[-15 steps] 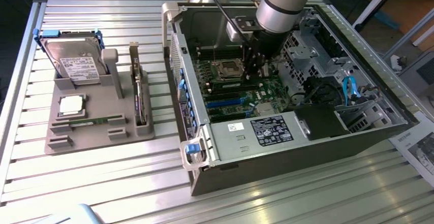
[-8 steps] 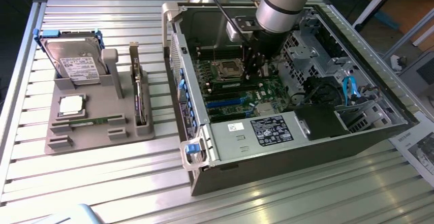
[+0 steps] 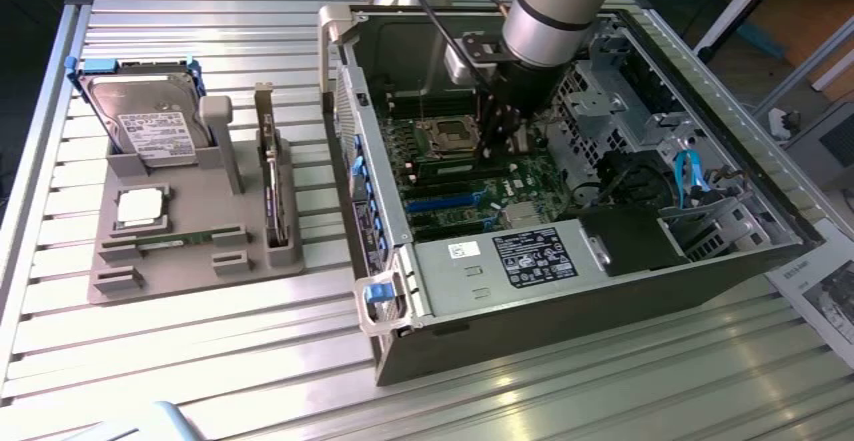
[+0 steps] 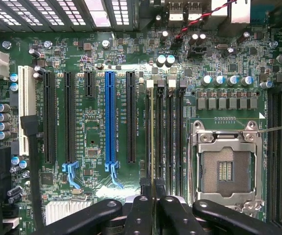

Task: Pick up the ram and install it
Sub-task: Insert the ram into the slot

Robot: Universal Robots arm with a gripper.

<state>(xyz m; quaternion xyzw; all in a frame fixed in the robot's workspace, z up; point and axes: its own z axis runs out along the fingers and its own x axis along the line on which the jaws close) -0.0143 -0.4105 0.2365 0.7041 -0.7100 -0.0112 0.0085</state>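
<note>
The arm is deep inside the open computer case [image 3: 400, 301], reaching straight down over the motherboard [image 3: 461, 186]. The end effector [image 4: 151, 190] is pinched almost closed, and its two dark fingers [image 4: 143, 196] clamp the ram [image 4: 153, 132] by its upper edge. From the wrist the stick is edge-on, a thin pale-green line running away from the fingertips.

It sits in line with the memory slot just beside the long black expansion slot [image 4: 131, 117], the first in the bank of memory slots [image 4: 170, 132]. Whether it is fully seated or only resting in the slot mouth, I can't tell. The upright hold makes sense to me, since it points the contacts at the board and keeps the fingers above the slot walls.

Room is tight here. The neighbouring slots lie just beside the ram, and the processor socket [image 4: 224, 169] with its raised metal frame sits beyond them. A white latch [image 4: 149, 83] marks the slot's far end, with capacitors [image 4: 165, 59] clustered near it.

In the exterior view the case walls rise all round the arm, so the open way looks to be straight up. At the exterior view's left, well apart on the bench [image 3: 200, 361], a grey holder [image 3: 200, 196] carries the hard drive [image 3: 147, 111].
</note>
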